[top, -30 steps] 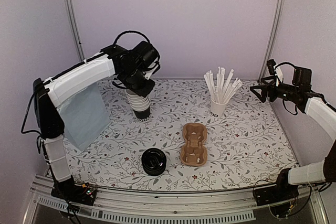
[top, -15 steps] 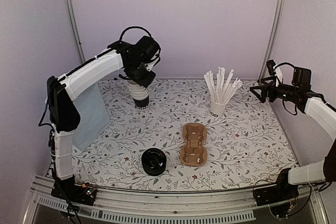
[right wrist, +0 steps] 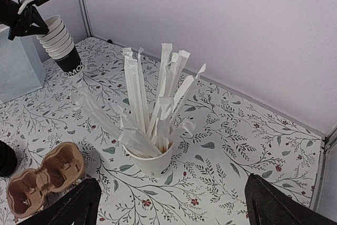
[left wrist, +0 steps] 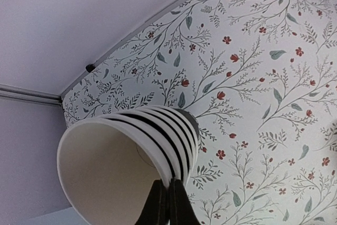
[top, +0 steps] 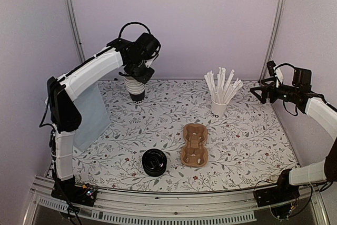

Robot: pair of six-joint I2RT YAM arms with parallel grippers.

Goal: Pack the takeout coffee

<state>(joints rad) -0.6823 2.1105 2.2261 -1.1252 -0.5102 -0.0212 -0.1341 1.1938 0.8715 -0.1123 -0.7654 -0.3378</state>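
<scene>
My left gripper is shut on the rim of the top cup of a nested stack of black cups with whitish rims. It holds the stack tilted near the back wall. In the left wrist view my closed fingers pinch the rim of the stack. The stack also shows in the right wrist view. No single separate coffee cup is in view. A round black lid pile sits at the front of the table. My right gripper is open and empty, raised at the right.
A brown pulp cup carrier lies at centre front. A white cup of paper-wrapped straws stands right of centre, to the left of my right gripper. A pale blue paper bag stands at the left. Metal posts stand at the back corners.
My left arm has moved the cup stack back and a little left, toward the rear wall. The right arm has not moved.
</scene>
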